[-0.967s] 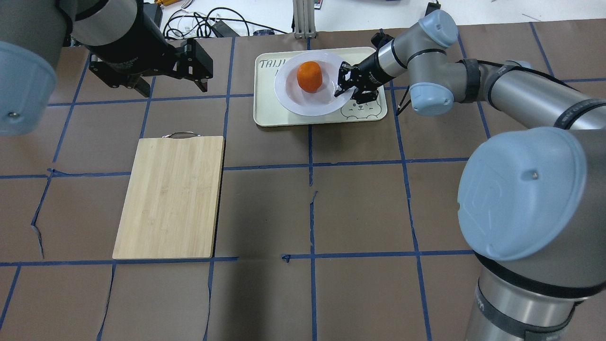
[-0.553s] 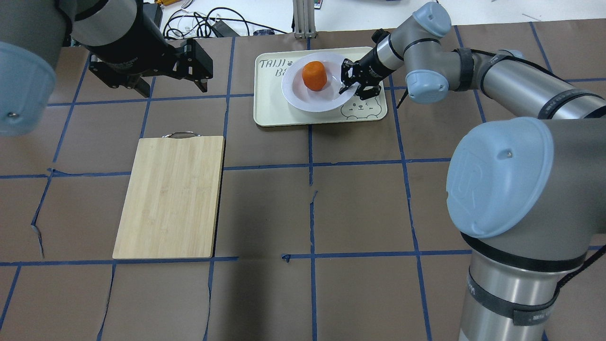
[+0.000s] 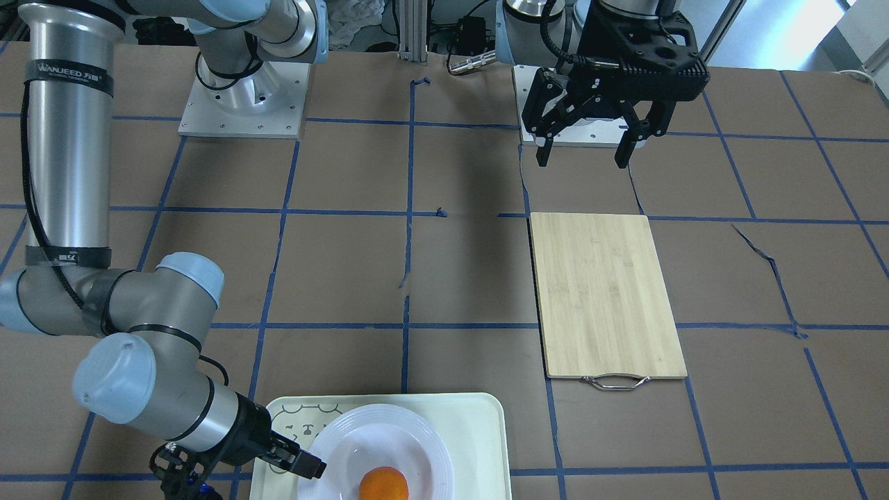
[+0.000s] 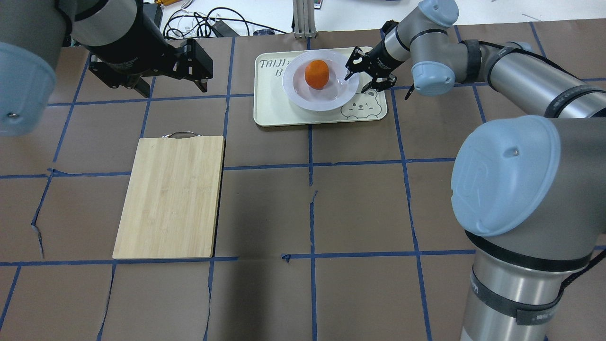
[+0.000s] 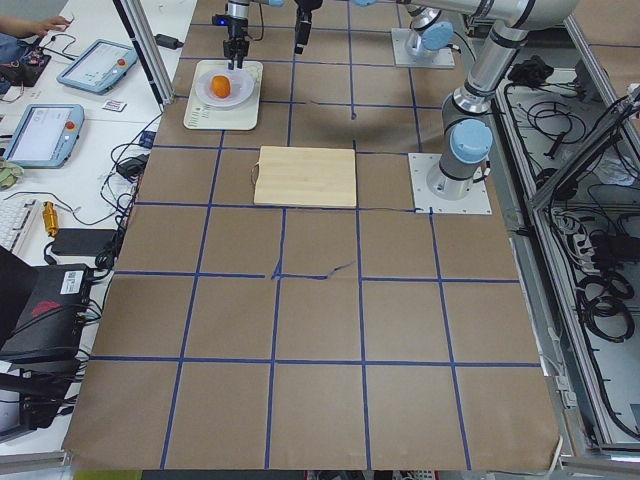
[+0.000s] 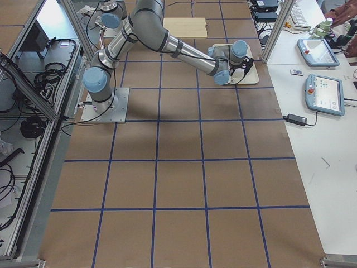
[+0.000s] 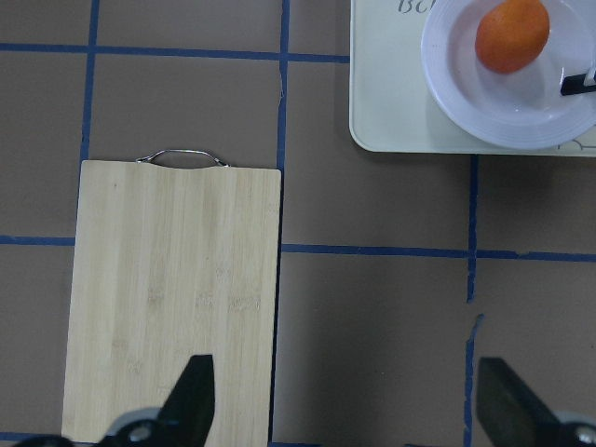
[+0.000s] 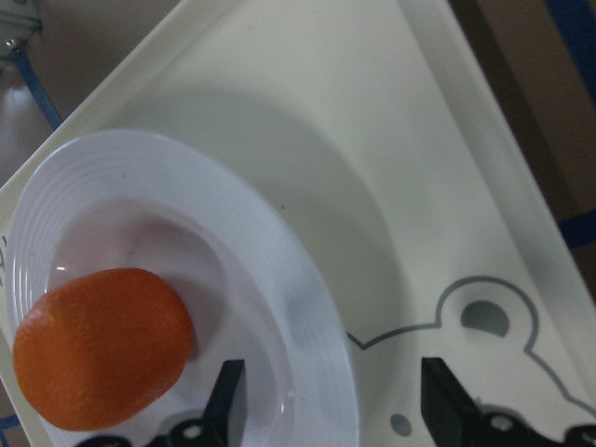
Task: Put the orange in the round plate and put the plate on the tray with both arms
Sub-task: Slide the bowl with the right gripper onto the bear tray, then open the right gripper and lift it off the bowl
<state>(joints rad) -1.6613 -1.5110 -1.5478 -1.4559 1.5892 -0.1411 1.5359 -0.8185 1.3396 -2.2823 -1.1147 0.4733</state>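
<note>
The orange point(image 4: 316, 74) sits in the sunken centre of the round plate point(image 4: 296, 90), which lies on the cream tray point(image 4: 270, 109) at the far middle of the table. My right gripper point(image 4: 363, 78) is open at the plate's right rim. In the right wrist view its fingers point(image 8: 228, 400) straddle the plate's rim point(image 8: 317, 307), one over the plate, one over the tray point(image 8: 372, 140), beside the orange point(image 8: 102, 349). My left gripper point(image 4: 173, 87) hangs open and empty above the table, well left of the tray. Its wrist view shows the orange point(image 7: 510, 35) at the top right.
A wooden cutting board point(image 4: 170, 196) with a metal handle lies on the left half of the table. Cables and a metal post stand beyond the table's far edge. The tray's bear drawing point(image 4: 360, 108) is at its near right corner.
The right gripper carried the plate with the orange slightly farther back and right over the tray, then spread its fingers off the rim. The left arm has not moved.
</note>
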